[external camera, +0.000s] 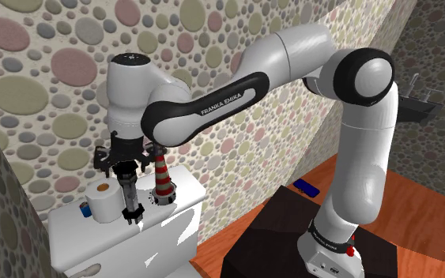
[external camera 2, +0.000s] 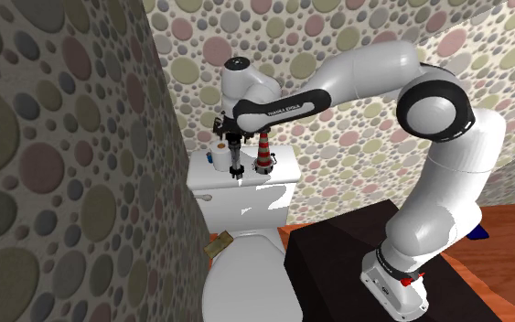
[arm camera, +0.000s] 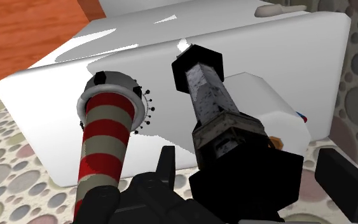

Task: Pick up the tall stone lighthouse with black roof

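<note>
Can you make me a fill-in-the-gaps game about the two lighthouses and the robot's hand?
1. The striped lighthouse is red and ____.
2. The dark lighthouse stands between the two black ____ of the gripper.
3. A roll of toilet ____ sits beside them on the white tank.

Missing words: white; fingers; paper

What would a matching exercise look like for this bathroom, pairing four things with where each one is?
1. dark grey stone lighthouse with black roof
2. red-and-white striped lighthouse
3. white paper roll
4. small blue object

A. on the orange wooden floor
B. between the black gripper's fingers
C. on the white toilet tank, shoulder view's left of the gripper
D. on the tank, shoulder view's right of the gripper

Pairs: 1-B, 2-D, 3-C, 4-A.
</note>
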